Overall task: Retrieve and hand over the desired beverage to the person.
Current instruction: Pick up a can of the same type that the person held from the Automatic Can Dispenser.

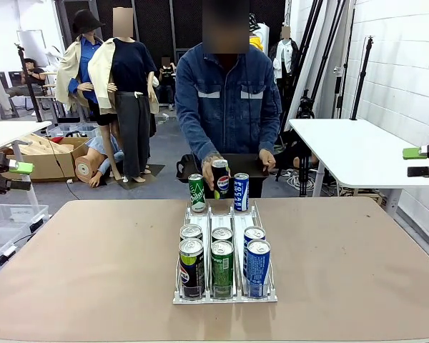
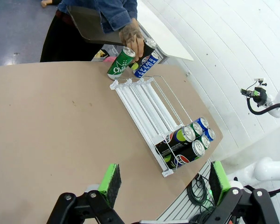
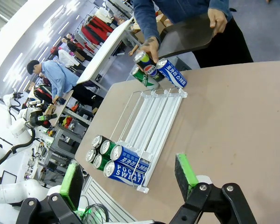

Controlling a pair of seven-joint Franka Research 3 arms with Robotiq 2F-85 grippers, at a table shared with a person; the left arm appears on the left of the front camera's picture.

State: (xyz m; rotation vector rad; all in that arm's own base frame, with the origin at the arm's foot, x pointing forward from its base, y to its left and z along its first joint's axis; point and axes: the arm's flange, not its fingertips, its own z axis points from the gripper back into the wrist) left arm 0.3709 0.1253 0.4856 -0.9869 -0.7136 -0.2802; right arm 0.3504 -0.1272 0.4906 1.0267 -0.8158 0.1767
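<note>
— Green pads [image 2: 110,178] of the left gripper [image 2: 164,179] sit right up close, at the bottom of its own view; they stand wide apart with nothing between them; is the other one the same?
— Yes; the right gripper [image 3: 129,175] is wide too and holds nothing
— Where are the drinks?
— With the white rack [image 1: 209,214] in the middle of the brown table [image 1: 93,271]; six cans stand at its near end, two in each lane; the front three are a black can [image 1: 191,268], a green can [image 1: 222,268] and a blue can [image 1: 258,266]; three more stand at the far end, and I cannot tell if they are in the lanes or just past them
— And the person [image 1: 229,100]?
— Standing at the far side in a blue jacket; one hand [image 1: 214,166] is closed round the top of the middle far can [image 1: 221,184], which sits a bit higher than the two beside it; the other hand [image 1: 267,161] holds a dark tray [image 1: 189,168] by the table's edge
</note>
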